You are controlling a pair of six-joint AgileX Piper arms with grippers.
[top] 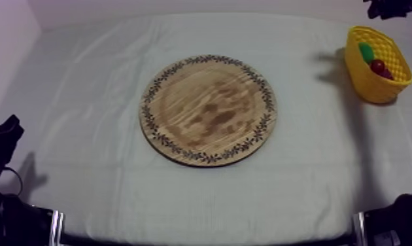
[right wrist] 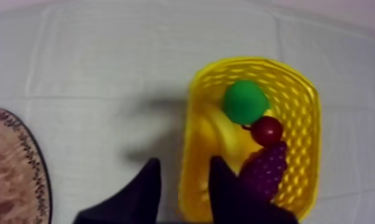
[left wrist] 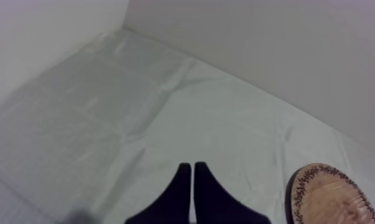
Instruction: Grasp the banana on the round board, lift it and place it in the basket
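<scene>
— Where is the banana (right wrist: 221,132)?

— In the yellow basket (right wrist: 303,95). It lies curved along the wall on the board's side. A green pear (right wrist: 244,101) is right beside it, a small red fruit (right wrist: 267,130) is next to the pear, and a bunch of grapes (right wrist: 264,170) is touching the red fruit.

— And where does the basket sit on the table (top: 104,78)?

— Take the round wooden board (top: 208,108) as the middle of a clock, looking down from above. The basket is out at about 2 o'clock, well apart from the board and near the far right corner.

— What are the right fingers (right wrist: 143,190) doing?

— They hang over the basket's near rim, spread apart with nothing gripped. One finger is over the cloth and the other is over the inside of the basket. From the gap between the tips, the banana lies at roughly 1 o'clock, just past the tip of the finger over the basket and not touching it.

— And the left fingers (left wrist: 179,190)?

— They are pressed together into a narrow wedge and hold nothing. They sit low at about 8 o'clock from the board, over bare cloth. The board's patterned rim is near them, and the banana is far across the table.
</scene>
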